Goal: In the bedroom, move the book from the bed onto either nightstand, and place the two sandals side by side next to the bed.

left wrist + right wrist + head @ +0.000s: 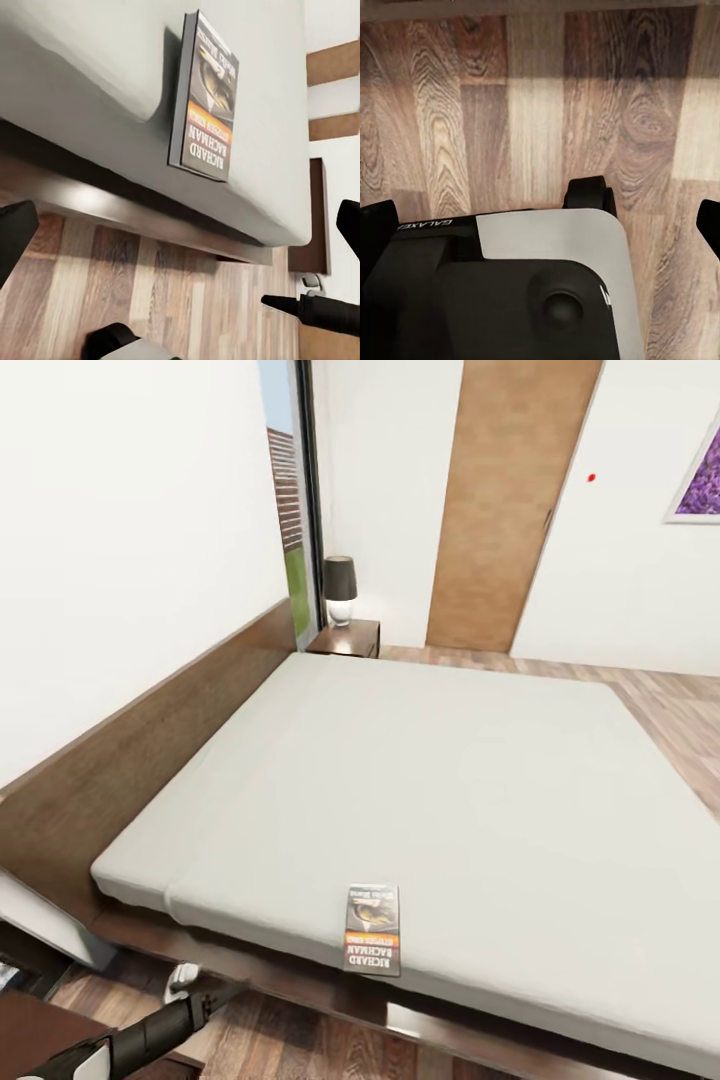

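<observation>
Book lies flat at the bed's near edge, long axis running from that edge toward the far side, lettering toward the robot. Both grippers spread wide, empty.

The bed — off-white mattress, dark platform — carries the book at its near edge.

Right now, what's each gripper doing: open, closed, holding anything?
Left gripper: open, empty, fingers spread wide short of the book.
Right gripper: open, empty, over the wood floor.
</observation>
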Motion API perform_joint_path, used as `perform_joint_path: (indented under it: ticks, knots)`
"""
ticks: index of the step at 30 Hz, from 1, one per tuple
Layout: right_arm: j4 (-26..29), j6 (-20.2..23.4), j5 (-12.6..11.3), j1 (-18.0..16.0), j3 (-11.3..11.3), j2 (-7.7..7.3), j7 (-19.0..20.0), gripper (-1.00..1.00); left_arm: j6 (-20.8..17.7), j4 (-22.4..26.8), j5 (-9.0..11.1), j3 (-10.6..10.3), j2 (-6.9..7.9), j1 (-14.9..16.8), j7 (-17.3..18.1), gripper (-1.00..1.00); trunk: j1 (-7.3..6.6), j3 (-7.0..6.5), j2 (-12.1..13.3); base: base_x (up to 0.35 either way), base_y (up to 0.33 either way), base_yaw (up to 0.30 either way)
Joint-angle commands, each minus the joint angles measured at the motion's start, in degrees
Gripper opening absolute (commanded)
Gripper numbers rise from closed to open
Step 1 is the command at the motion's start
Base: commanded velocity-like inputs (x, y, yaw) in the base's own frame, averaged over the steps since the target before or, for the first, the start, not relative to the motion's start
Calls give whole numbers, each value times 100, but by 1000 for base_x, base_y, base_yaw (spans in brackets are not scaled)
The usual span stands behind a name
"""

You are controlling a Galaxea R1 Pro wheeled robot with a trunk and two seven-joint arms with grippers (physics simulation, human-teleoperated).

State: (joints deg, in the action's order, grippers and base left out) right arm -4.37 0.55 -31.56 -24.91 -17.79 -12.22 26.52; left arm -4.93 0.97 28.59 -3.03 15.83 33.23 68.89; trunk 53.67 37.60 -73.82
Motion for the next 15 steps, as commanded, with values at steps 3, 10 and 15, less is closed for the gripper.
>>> perform_joint_path:
  ticks: [3,10,15]
  knots:
    - [-19,6,-61,-6,-39,0,36,100,-52,0,42,-31,-12,1,19,100,0,5,-3,0,0,274]
    - [-18,9,-55,-7,-41,0,39,100,-52,0,42,-31,-17,0,19,100,0,5,-3,0,0,71]
    - [-22,53,-33,-6,-56,27,345,100,-58,0,42,-31,-13,0,29,100,0,5,-3,0,0,4]
